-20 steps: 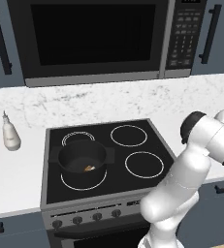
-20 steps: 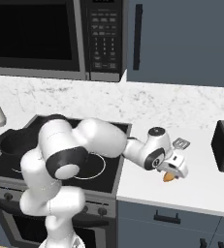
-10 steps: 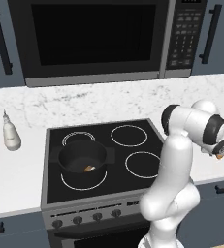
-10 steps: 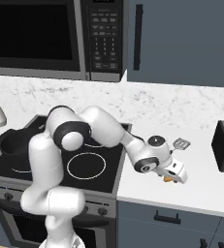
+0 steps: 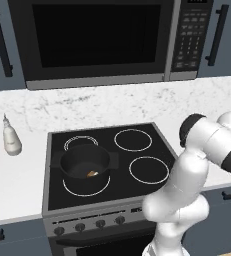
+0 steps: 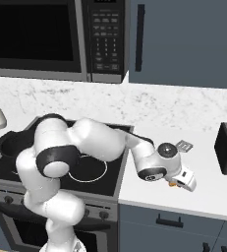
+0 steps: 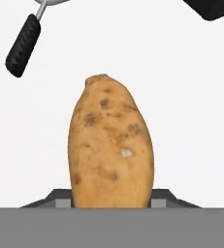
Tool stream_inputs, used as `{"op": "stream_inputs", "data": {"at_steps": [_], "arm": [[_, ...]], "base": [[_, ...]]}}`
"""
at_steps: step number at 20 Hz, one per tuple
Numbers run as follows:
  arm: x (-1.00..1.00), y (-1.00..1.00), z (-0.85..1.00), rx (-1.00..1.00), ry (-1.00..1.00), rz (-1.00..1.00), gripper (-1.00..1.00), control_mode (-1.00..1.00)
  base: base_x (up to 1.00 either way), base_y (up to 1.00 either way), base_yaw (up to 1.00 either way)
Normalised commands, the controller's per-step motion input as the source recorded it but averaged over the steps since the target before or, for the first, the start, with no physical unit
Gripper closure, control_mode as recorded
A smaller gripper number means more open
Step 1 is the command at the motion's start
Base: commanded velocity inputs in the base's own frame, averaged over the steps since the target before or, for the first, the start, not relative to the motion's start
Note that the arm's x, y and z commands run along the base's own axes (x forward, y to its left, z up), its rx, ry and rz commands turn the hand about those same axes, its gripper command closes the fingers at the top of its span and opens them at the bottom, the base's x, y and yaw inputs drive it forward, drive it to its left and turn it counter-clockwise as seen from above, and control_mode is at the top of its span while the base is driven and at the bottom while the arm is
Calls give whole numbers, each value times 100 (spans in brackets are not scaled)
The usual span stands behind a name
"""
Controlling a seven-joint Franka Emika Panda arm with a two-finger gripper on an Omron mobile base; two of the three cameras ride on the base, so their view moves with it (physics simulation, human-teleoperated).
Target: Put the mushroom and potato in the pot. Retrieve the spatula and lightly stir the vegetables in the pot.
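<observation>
One firm, smooth potato lies on the white surface right of the stove, framed by the gripper, whose jaws flank its near end, grip unconfirmed; it looks rigid, best pinched across its narrow middle.
</observation>
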Motion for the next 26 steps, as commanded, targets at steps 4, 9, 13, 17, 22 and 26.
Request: {"op": "stream_inputs", "data": {"at_steps": [4, 9, 13, 17, 22, 26], "arm": [[-86, 97, 100, -8, -3, 13, 100, -100], [-56, 100, 100, -14, 0, 12, 100, -100], [-11, 100, 100, -5, 1, 4, 100, -100], [0, 99, 100, 3, 4, 2, 100, -100], [0, 98, 100, 17, 16, 6, 100, -100], [0, 82, 100, 30, 24, 15, 100, -100]], "base": [[0, 0, 0], [0, 0, 0], [0, 0, 0], [0, 0, 0], [0, 0, 0], [0, 0, 0]]}}
